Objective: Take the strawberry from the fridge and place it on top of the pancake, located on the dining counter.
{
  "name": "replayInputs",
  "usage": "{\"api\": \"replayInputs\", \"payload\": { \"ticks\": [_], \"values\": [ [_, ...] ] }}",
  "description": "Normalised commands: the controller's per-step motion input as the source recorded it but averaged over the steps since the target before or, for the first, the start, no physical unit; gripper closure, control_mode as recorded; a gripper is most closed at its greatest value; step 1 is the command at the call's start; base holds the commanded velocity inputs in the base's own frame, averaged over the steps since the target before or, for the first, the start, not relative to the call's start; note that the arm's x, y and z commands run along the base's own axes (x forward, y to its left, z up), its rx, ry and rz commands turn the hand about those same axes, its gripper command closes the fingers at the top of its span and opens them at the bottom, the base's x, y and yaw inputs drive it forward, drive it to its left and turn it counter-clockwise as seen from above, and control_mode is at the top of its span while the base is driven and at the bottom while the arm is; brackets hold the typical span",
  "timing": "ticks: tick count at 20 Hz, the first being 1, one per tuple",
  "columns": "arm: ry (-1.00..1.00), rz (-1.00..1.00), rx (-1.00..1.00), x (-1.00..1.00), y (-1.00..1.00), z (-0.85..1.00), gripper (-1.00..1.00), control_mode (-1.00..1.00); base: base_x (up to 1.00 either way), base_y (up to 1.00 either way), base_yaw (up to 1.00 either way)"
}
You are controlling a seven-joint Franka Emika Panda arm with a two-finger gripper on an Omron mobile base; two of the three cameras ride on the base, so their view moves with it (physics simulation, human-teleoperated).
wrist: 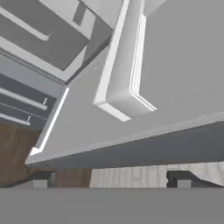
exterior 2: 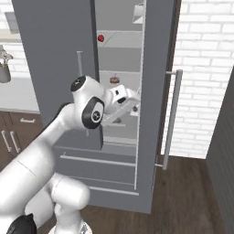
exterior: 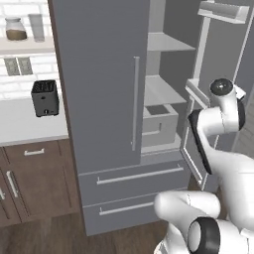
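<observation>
The fridge [exterior: 99, 74] stands with its left door shut and its right door [exterior 2: 157, 68] swung open. A tiny red strawberry [exterior 2: 101, 38] sits on an upper shelf inside, toward the left. My gripper [exterior 2: 134, 108] hangs at the fridge's opening, well below the strawberry and close to the open door's inner side. In the hand view the gripper [wrist: 113, 178] is open, its fingertips [wrist: 43, 179] wide apart with nothing between them, facing the door's lower edge and a door bin [wrist: 127, 87]. The pancake and the dining counter are out of view.
A brownish ring-shaped item [exterior 2: 114, 80] lies on the shelf below the strawberry. A pale bin [exterior: 158, 124] sits lower inside, above two bottom drawers [exterior: 134, 176]. Left of the fridge are a counter [exterior: 30, 129] with a black toaster [exterior: 45, 97] and brown cabinets. A brick wall [exterior 2: 205, 68] lies right.
</observation>
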Motion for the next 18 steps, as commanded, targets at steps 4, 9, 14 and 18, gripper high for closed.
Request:
{"api": "replayInputs", "payload": {
  "ticks": [4,9,14,18],
  "values": [
    [0.63,0.00,-0.61,1.00,0.81,0.04,-1.00,-1.00,0.00,0.00,0.00],
    [0.32,-0.07,-0.16,0.77,-0.04,-0.01,-1.00,-1.00,0.00,0.00,0.00],
    [-0.06,0.00,0.00,0.79,-0.74,-0.32,-1.00,-1.00,0.00,0.00,0.00],
    [-0.05,0.00,0.00,0.36,-0.72,-0.27,-1.00,-1.00,0.00,0.00,0.00]
  ]
}}
